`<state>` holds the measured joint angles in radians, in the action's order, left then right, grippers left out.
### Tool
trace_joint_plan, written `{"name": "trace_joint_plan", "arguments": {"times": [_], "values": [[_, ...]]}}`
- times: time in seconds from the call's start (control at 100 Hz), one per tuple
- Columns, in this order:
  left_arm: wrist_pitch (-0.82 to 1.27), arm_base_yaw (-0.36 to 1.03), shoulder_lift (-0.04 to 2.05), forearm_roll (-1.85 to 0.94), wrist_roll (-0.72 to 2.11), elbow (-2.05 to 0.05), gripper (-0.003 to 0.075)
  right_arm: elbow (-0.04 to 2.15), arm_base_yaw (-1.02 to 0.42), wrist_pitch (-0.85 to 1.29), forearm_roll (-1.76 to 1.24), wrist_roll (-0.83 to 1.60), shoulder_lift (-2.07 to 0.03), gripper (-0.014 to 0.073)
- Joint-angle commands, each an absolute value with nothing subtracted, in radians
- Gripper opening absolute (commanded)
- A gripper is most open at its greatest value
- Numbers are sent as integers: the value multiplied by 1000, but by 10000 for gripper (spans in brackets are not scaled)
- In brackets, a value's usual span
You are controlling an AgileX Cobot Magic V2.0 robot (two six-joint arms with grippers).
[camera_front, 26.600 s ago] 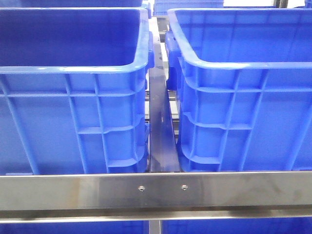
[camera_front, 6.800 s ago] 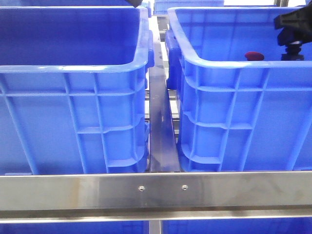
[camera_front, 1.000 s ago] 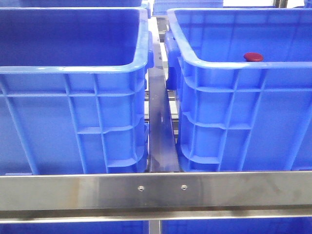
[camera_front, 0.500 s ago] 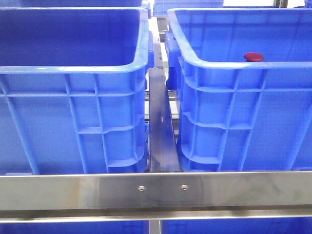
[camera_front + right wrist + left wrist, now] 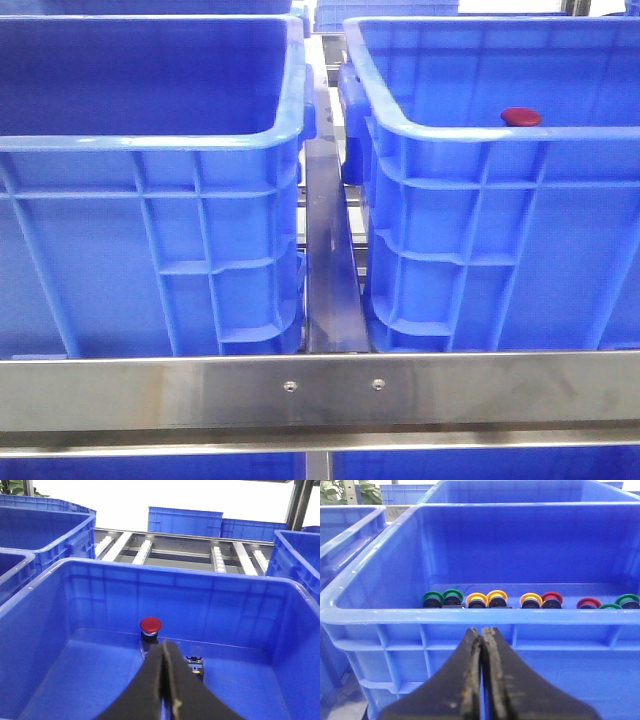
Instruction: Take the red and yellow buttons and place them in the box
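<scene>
One red button (image 5: pixel 150 625) already sits in the box (image 5: pixel 280 587). More red and yellow buttons (image 5: pixel 476 599) wait in the other crate (image 5: pixel 470 616). Both the left gripper (image 5: pixel 482 645) and right gripper (image 5: pixel 163 655) are pressed together, empty.

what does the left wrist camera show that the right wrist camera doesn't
Only the left wrist view shows a row of green, yellow and red buttons along the near wall of a blue crate. Only the right wrist view shows a single red button in another crate, and roller tracks beyond. Both show a shut end effector, left and right, holding nothing.
</scene>
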<state>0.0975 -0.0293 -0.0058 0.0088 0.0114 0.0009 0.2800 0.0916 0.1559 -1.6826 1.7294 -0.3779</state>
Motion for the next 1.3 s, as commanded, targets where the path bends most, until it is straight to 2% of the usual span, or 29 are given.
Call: {"name": "trace_joint_plan", "arguments": {"times": [0.0,0.68,0.77,0.84,1.03,1.29], "values": [[26,-33,-36,0,0,53,-20,305,100,174,-1704,1738,-382,-69],[26,-33,-36,0,0,53,-20,305,115,110,-1704,1737,-370,-69],[26,-33,-36,0,0,53,-20,306,115,147,-1619,1694,-370,-69],[26,-33,-36,0,0,53,-20,307,115,188,-1428,1518,-370,-69],[26,-33,-36,0,0,53,-20,307,110,214,-730,759,-370,-69],[26,-33,-36,0,0,53,-20,249,23,-41,-153,220,-351,-69]]}}
